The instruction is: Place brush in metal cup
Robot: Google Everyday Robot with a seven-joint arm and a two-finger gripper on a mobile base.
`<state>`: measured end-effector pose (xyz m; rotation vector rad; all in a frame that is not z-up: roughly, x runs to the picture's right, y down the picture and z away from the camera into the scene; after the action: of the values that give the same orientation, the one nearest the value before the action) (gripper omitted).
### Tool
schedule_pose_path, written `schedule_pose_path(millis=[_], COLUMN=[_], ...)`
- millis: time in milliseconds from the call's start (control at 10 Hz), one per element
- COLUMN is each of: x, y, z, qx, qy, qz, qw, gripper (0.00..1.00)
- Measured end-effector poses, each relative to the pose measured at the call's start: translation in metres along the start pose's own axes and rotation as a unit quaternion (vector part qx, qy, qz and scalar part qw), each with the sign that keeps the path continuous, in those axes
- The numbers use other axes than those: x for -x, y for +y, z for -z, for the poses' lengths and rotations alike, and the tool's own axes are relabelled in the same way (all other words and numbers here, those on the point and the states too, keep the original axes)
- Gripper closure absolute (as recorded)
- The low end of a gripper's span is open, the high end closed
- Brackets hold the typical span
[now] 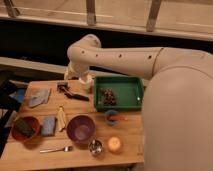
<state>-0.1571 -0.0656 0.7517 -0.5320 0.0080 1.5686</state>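
Note:
The black brush [74,94] lies on the wooden table [130,131] at the back, its wider dark head to the left, next to the green tray. The small shiny metal cup [95,147] stands near the front edge, in front of the purple bowl [81,128]. My white arm reaches in from the right and bends down over the back of the table. Its gripper [82,81] hangs at the arm's end, just above and right of the brush, far from the metal cup.
A green tray [125,103] holding dark bits sits at the back right. A small blue cup [110,116] with an orange-handled tool, an orange round thing [115,144], a silver fork [56,149], a brown bowl [25,128], a blue sponge [48,125] and a grey cloth [39,97] lie around.

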Motion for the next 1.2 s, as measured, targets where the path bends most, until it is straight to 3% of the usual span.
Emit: schedule_pose_path(millis=[200,400,700,1200], x=[0.015,0.037,0.049,0.047], y=[0.021,0.051,0.052,0.047], z=[-0.019,-0.053,-0.098,-0.106], qx=[-0.005,-0.003,0.005,0.002], qy=[0.005,0.023,0.053,0.065], qz=[0.041,0.095,0.13,0.125], qw=[0.9992,0.9952,0.9901,0.99], gripper=[0.35,0.35,0.35,0.35])
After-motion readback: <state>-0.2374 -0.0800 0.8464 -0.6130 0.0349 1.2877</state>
